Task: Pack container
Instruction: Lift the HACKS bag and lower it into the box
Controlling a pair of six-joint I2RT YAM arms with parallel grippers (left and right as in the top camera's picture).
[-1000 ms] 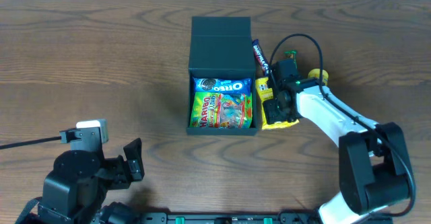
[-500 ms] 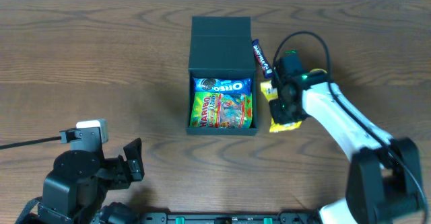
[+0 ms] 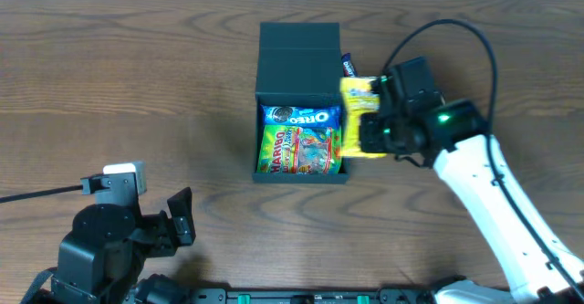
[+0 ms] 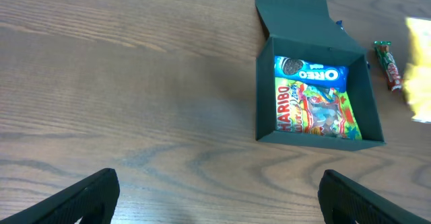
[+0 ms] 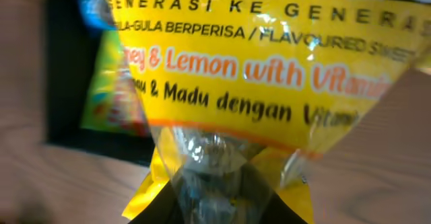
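The container (image 3: 299,67) is a matte black box with its flap lid open toward the back, at the table's middle. Inside lie a blue Oreo packet (image 3: 300,117) and a green Haribo bag (image 3: 301,150); both also show in the left wrist view, Oreo (image 4: 310,70) and Haribo (image 4: 316,109). My right gripper (image 3: 376,126) is shut on a yellow honey-lemon sweets bag (image 3: 359,95) and holds it lifted beside the box's right wall. The bag fills the right wrist view (image 5: 256,69). My left gripper (image 3: 173,217) is open and empty near the front left.
A thin dark candy bar (image 3: 348,65) with a blue wrapper lies just right of the box lid, also in the left wrist view (image 4: 388,64). A black cable loops above the right arm (image 3: 456,30).
My right gripper has lifted the yellow bag off the table and carried it up and leftward toward the box's right edge. The left arm has not moved.
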